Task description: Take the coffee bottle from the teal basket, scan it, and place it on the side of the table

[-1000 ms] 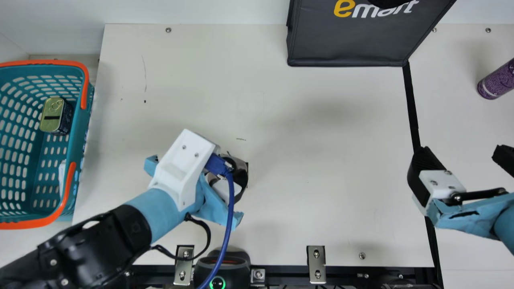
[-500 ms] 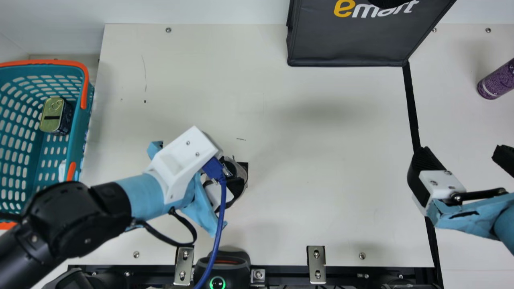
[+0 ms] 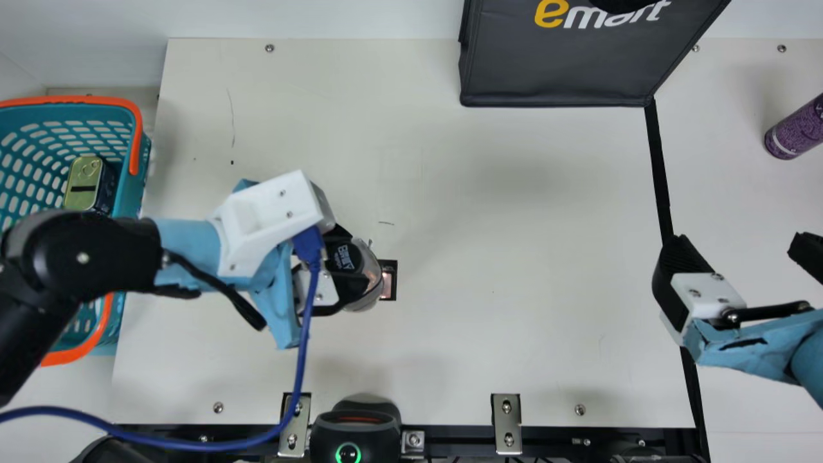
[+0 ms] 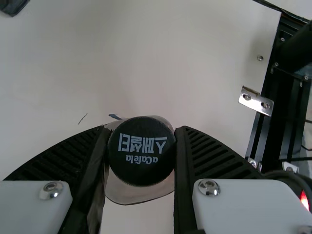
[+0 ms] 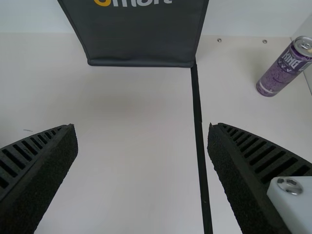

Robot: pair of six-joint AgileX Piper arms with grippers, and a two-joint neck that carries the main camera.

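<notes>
Across the cream counter [image 3: 514, 334], left of centre, the left claw [image 4: 141, 129] clasps the coffee bottle [image 3: 370, 276] by its cap [image 4: 141, 163], probably stiff, slick, best held there; the right claw [image 5: 142, 127] gapes, holding nothing.

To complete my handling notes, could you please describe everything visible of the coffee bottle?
The coffee bottle has a round black cap with white lettering and a translucent, greyish body, apparently plastic. The left gripper clamps it at the cap end, beside a small framed window in the table. I cannot tell whether its base touches down.
</notes>
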